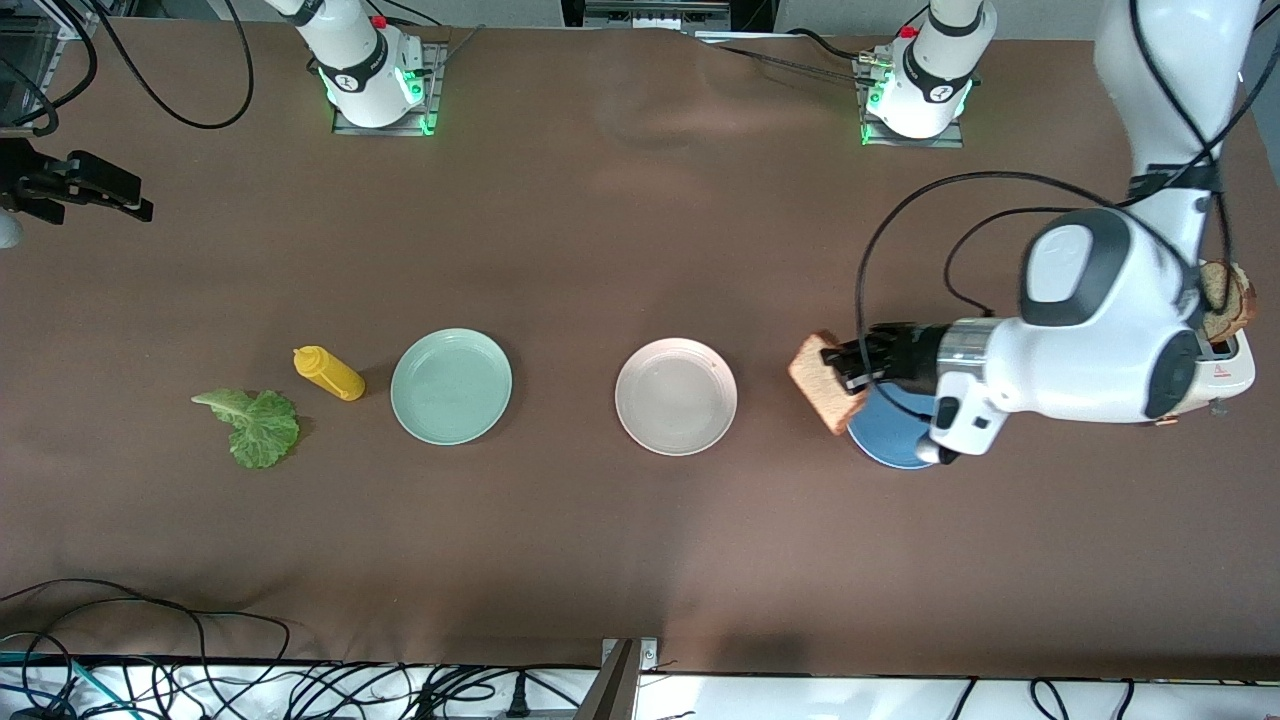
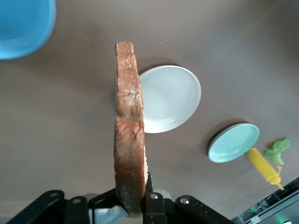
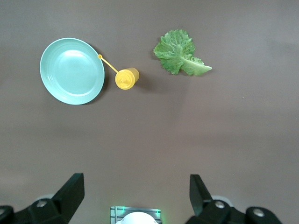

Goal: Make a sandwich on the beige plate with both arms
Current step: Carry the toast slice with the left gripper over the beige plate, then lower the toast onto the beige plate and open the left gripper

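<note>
My left gripper (image 1: 838,368) is shut on a brown bread slice (image 1: 825,385) and holds it on edge in the air, over the blue plate's rim on the side toward the beige plate (image 1: 676,396). The left wrist view shows the slice (image 2: 128,135) clamped between the fingers, with the bare beige plate (image 2: 170,98) past it. A second bread slice (image 1: 1225,295) sticks out of a white toaster (image 1: 1235,365) at the left arm's end. A green lettuce leaf (image 1: 255,425) lies at the right arm's end. My right gripper (image 1: 85,190) waits open and empty, up high at that end. No orange-red layer shows.
A blue plate (image 1: 890,430) lies under the left wrist. A mint green plate (image 1: 451,386) and a yellow mustard bottle (image 1: 328,373) on its side lie between the beige plate and the lettuce. Cables run along the table's near edge.
</note>
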{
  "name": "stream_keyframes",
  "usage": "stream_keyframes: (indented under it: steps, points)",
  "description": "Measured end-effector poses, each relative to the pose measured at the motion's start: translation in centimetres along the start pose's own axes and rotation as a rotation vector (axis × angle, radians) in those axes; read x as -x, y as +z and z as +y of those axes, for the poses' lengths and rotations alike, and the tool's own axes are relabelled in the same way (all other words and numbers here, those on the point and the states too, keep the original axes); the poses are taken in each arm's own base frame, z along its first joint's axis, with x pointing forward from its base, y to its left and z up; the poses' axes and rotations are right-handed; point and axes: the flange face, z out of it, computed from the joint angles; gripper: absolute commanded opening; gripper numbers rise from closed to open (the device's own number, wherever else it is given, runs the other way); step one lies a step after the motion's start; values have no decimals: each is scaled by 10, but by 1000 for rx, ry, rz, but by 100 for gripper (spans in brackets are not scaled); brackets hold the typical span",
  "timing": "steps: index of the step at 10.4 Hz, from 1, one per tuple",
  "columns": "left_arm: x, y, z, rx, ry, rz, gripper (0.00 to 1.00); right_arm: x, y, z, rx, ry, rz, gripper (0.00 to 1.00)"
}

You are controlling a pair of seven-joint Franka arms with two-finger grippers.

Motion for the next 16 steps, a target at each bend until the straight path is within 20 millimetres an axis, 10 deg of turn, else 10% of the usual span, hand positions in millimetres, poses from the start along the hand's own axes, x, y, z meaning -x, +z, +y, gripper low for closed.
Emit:
stream_keyframes:
  steps: [6, 16]
  points:
    - [46, 126, 75, 100, 8, 47, 0, 0, 0, 0, 0, 0, 0, 100]
    - [37, 203, 80, 126, -4, 57, 0, 0, 0, 0, 2, 1, 0, 100]
